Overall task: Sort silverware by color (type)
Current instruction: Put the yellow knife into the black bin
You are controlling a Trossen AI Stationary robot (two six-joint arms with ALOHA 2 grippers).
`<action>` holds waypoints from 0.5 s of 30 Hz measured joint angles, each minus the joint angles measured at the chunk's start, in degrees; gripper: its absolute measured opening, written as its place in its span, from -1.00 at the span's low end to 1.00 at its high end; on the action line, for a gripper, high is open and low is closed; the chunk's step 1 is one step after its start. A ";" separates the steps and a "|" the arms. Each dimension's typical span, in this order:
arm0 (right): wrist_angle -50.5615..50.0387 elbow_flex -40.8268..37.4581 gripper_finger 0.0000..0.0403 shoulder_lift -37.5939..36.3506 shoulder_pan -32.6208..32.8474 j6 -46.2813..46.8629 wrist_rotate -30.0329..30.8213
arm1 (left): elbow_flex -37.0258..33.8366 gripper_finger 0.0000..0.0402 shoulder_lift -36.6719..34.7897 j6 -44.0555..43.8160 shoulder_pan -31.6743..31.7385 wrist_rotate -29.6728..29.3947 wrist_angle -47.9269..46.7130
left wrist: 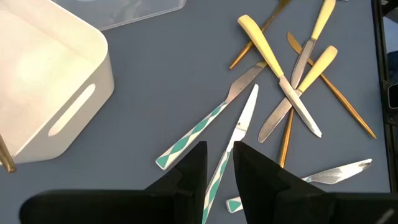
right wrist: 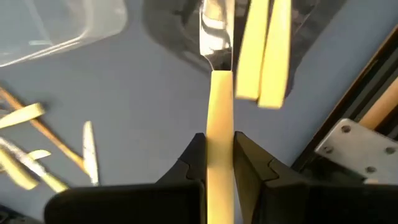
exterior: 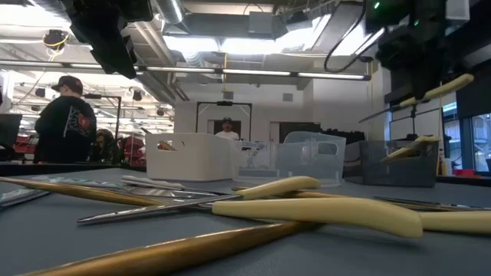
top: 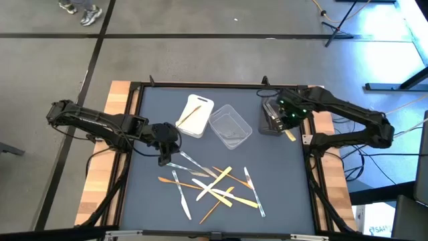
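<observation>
Silverware [top: 214,187] lies scattered on the grey mat near the front: yellow-handled knives, gold pieces and green-and-white-handled knives. My left gripper [left wrist: 219,149] hovers open over one green-and-white knife [left wrist: 239,121], which lies on the mat and shows through the gap between the fingers. At the far right, my right gripper [top: 284,119] is shut on a yellow-handled knife [exterior: 441,88] above the dark grey tub [exterior: 399,165]. Two more yellow handles [right wrist: 264,50] stick out of that tub. My right gripper pinches the knife's yellow handle [right wrist: 219,118] between its two fingers, which come from above, point down and lie across it. The knife is lifted clear and slightly tilted. Its silver blade [right wrist: 214,28] reaches out over the grey tub.
A white tub [top: 195,115] holding a gold piece and a clear tub [top: 231,126] stand side by side at the back middle. A black frame rail [top: 309,167] and wooden strips border the mat. People stand in the room beyond the table.
</observation>
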 joint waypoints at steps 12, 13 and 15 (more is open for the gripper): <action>0.82 -0.02 -0.84 15.81 -11.02 -15.56 0.01 | 0.00 -0.64 0.00 0.02 -0.02 0.02 0.28; 1.29 -0.02 -0.84 16.82 -11.62 -16.34 0.01 | 0.00 -0.64 0.00 0.01 0.00 0.02 0.28; 2.47 -0.02 -0.84 18.41 -12.62 -17.66 0.03 | 0.00 -0.64 0.00 0.01 -0.01 0.02 0.28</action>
